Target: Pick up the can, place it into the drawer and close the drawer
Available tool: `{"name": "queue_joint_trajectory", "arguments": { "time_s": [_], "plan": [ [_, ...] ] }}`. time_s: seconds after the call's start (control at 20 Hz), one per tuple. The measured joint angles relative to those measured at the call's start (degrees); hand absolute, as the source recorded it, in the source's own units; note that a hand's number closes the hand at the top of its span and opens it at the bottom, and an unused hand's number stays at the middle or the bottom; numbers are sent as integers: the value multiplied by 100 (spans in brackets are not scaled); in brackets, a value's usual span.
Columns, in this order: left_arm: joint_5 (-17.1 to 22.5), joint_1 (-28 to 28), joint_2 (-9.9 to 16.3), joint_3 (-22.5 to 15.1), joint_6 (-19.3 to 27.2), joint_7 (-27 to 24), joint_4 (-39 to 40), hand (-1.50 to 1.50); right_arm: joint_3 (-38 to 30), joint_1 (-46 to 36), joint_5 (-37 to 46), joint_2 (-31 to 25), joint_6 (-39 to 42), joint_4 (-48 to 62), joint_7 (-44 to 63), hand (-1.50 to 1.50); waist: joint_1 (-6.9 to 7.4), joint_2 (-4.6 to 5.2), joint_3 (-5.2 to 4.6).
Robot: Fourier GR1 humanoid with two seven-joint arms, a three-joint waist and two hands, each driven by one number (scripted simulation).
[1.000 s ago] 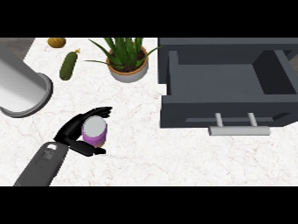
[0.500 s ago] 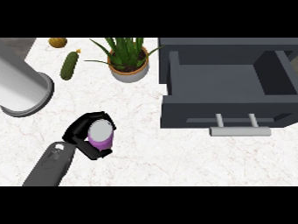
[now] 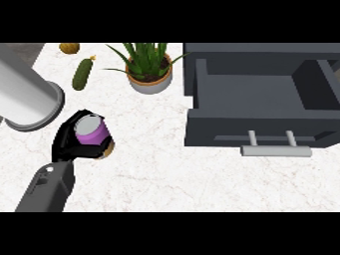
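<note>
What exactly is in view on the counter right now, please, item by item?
can: one, purple with silver top, left of centre, in the left hand
drawer: one, dark grey, open, right side
potted plant: one, green leaves in a pale pot, top centre
cucumber: one, green, top left
small brown item: one, top left edge
large cylinder: one, grey, far left
counter: one, white marble
left hand: one, black, fingers curled round the can

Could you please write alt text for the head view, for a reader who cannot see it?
The left hand curls round a purple can on a white marble counter, left of an open, empty grey drawer. Behind stand a potted plant, a cucumber and a large metal cylinder.
</note>
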Motion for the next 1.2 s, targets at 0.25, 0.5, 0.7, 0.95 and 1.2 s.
{"name": "queue_joint_trajectory", "arguments": {
  "time_s": [0.25, 0.5, 0.7, 0.95, 1.2],
  "plan": [
    [174, 307, -307, -190, 426, 766, -1413, 150, -43, 61, -70, -6, 19, -18, -56, -150, -17, 3, 0],
    [119, 546, -530, -649, 721, 1606, -2674, 150, 26, 105, -60, 1, -7, -159, 33, -150, -42, 10, -3],
    [15, 304, -662, -1072, 1108, 2131, -3251, 150, 116, 188, -15, 60, -67, -275, 1, -150, -71, 15, -3],
    [-29, -119, -728, -1520, 1503, 3019, -3876, 150, -25, 51, -108, -29, -27, -228, 86, -150, -82, 19, -5],
    [-66, -836, -749, -2000, 2025, 3869, -4140, 150, -59, 79, -96, 2, 32, -121, -24, -150, -108, 24, -4]
  ]
}}
